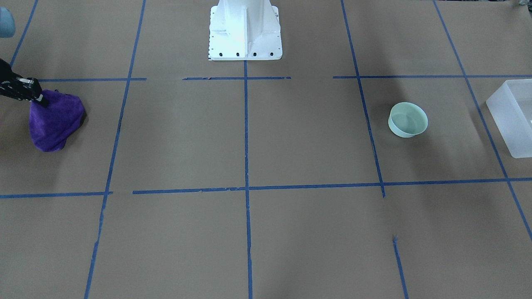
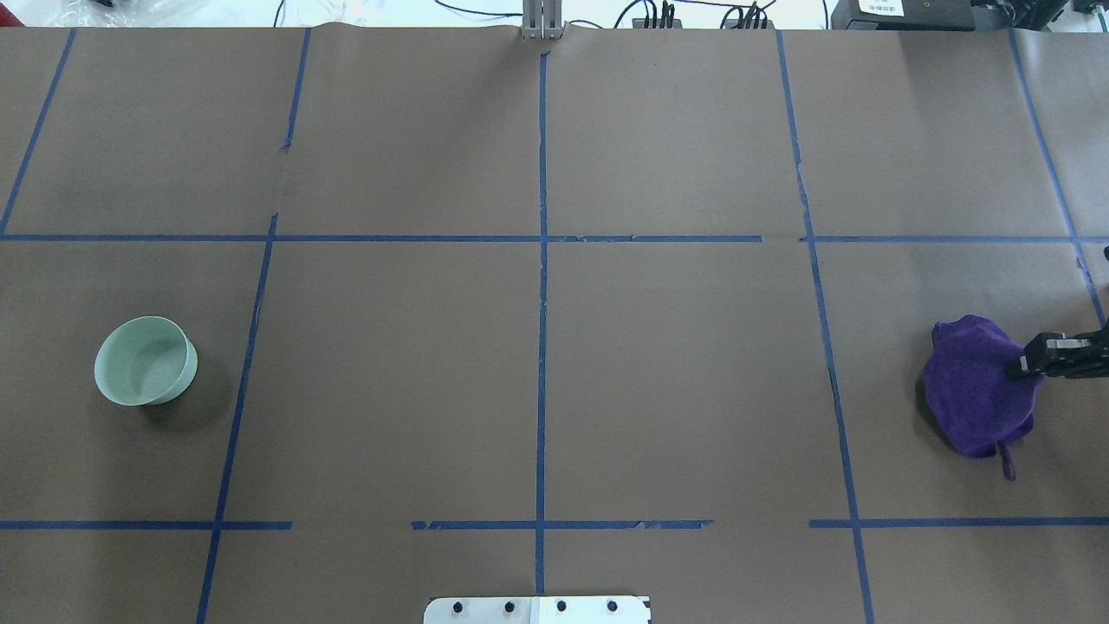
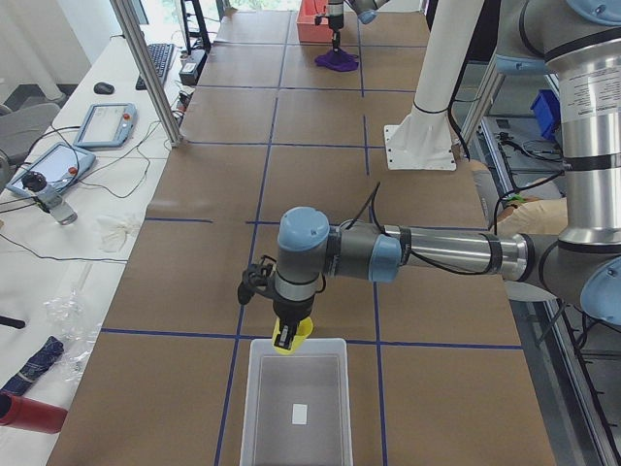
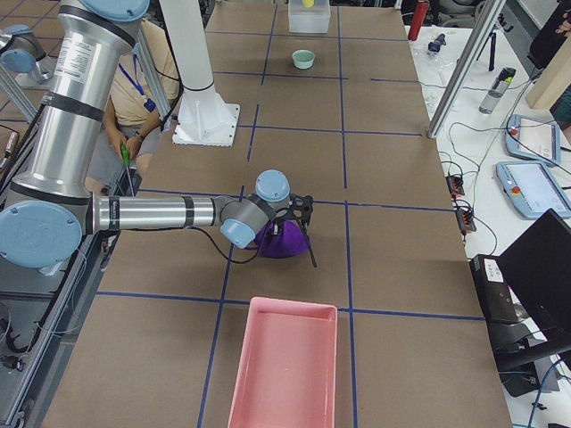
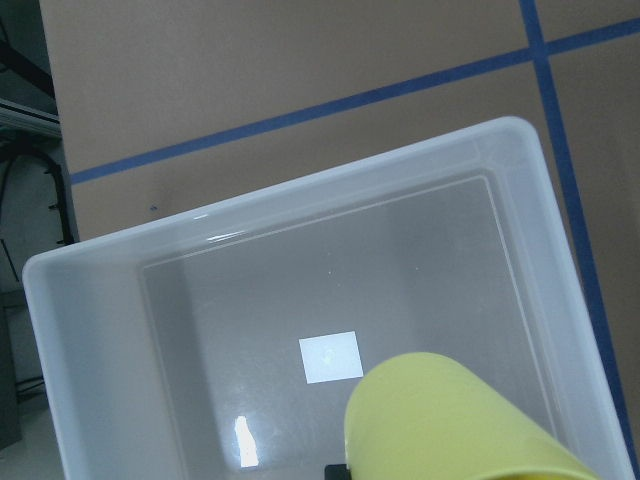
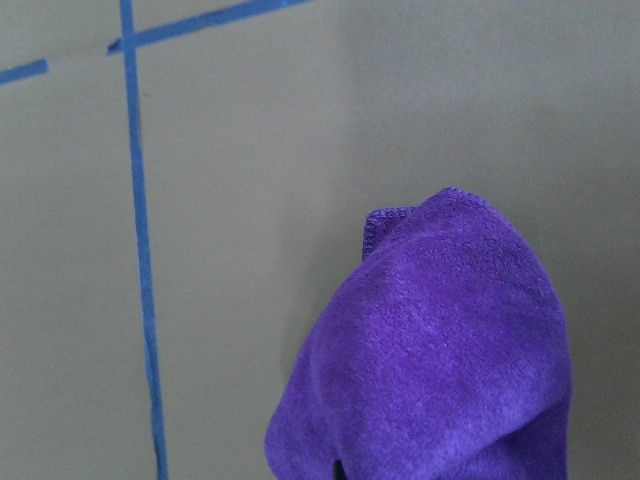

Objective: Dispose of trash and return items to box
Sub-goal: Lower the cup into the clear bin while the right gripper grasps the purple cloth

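Note:
My left gripper (image 3: 283, 333) is shut on the small yellow cup (image 3: 294, 339) and holds it over the near end of the translucent white box (image 3: 296, 408). In the left wrist view the cup (image 5: 450, 425) hangs above the box's bare floor (image 5: 420, 270). The mint-green bowl (image 2: 145, 360) stands upright on the table's left part, and it also shows in the front view (image 1: 408, 119) beside the box (image 1: 513, 120). My right gripper (image 2: 1015, 366) is shut on a purple cloth (image 2: 975, 390) and pinches its top into a peak (image 6: 450, 350).
A pink tray (image 4: 285, 366) lies at the table's right end, just beyond the cloth. The white robot base (image 1: 245, 31) stands at the middle of the robot's side. Blue tape lines cross the brown table cover.

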Controlling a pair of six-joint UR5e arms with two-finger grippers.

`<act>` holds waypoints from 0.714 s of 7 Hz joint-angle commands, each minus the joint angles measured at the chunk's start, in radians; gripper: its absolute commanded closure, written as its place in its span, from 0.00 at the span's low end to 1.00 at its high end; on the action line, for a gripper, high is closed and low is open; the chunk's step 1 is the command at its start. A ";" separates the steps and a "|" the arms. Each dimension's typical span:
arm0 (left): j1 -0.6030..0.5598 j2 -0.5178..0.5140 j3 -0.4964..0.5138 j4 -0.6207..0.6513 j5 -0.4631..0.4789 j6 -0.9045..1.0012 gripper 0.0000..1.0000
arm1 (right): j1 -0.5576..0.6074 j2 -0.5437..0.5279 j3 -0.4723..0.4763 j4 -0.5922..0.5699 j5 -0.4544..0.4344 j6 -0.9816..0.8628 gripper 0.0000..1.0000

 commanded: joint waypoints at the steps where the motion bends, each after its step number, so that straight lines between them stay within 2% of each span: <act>1: 0.009 -0.026 0.162 -0.085 -0.168 -0.004 0.98 | 0.122 0.012 0.031 -0.005 0.055 -0.002 1.00; 2: 0.012 -0.026 0.194 -0.091 -0.185 -0.001 0.81 | 0.152 0.017 0.050 -0.008 0.063 -0.003 1.00; 3: 0.015 -0.026 0.201 -0.091 -0.187 -0.002 0.72 | 0.193 0.017 0.067 -0.010 0.067 -0.005 1.00; 4: 0.016 -0.029 0.213 -0.091 -0.188 -0.002 0.71 | 0.269 0.017 0.081 -0.010 0.099 -0.006 1.00; 5: 0.016 -0.040 0.211 -0.091 -0.188 -0.002 0.66 | 0.351 0.026 0.080 -0.011 0.132 -0.033 1.00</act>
